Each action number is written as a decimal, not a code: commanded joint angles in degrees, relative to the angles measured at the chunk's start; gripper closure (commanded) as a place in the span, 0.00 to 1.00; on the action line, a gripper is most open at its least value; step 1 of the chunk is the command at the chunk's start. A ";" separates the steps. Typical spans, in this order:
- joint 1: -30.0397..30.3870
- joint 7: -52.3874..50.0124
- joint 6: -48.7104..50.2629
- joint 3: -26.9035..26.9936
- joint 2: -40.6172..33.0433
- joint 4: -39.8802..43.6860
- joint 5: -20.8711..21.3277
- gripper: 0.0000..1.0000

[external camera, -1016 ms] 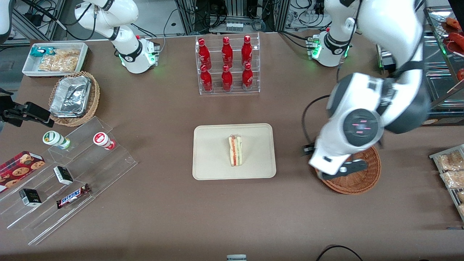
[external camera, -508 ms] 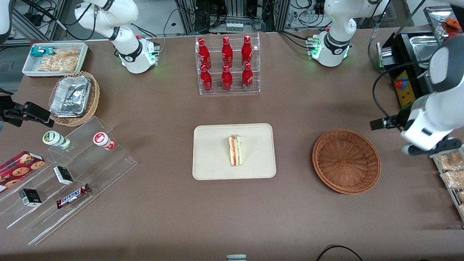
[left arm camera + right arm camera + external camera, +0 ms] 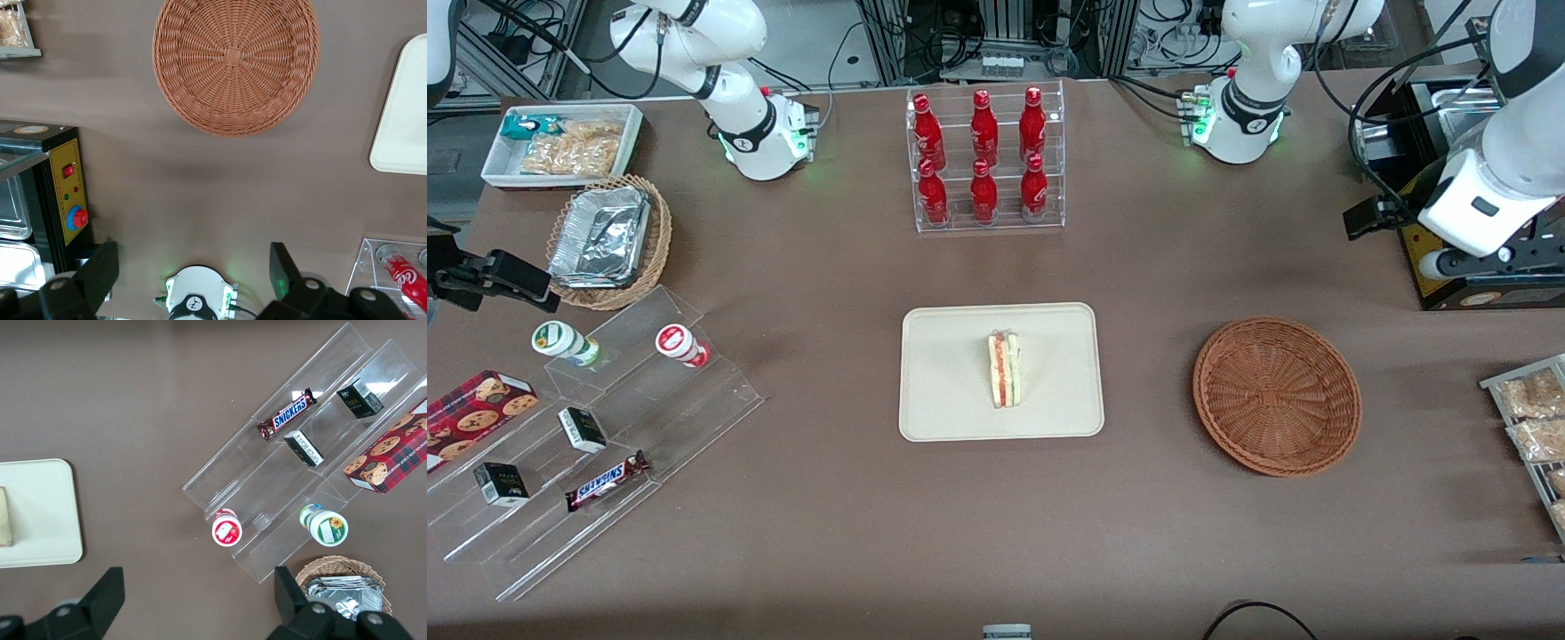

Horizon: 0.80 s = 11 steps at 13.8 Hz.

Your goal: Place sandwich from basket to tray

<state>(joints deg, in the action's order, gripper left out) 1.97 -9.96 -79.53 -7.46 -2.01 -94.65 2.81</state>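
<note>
Hand: fingers spread, holding nothing, well apart from sandwich | I judge sandwich light, soft; pinch flat faces gently.

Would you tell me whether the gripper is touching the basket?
Apart: the front view shows bare table between the open gripper, raised near the working arm's end, and the basket.

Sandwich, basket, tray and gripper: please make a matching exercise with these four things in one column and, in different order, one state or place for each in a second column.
Things:
1. sandwich
2. basket
3. tray
4. gripper

States or places:
A. woven, reddish-brown, nothing in it
B. open, raised above the table, holding nothing
C. lies on the tray
D. cream, rectangular, between the bottle rack and the front camera

Pairs: 1-C, 2-A, 3-D, 4-B
</note>
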 commanded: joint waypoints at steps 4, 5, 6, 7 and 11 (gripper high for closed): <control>9.19 5.22 -0.45 -8.63 -0.98 -0.45 0.00 0.00; 9.10 5.30 -0.45 -8.63 -0.98 -0.45 -0.18 0.00; 9.19 5.22 -0.27 -8.63 -1.07 -0.27 -0.26 0.00; 9.19 5.13 -0.10 -8.63 -1.24 0.17 -0.09 0.00; 9.36 5.13 2.10 -8.63 -0.28 5.09 0.26 0.00</control>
<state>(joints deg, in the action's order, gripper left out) 10.85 -5.30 -79.07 -15.81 -2.31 -91.92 2.83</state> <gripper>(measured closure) 0.000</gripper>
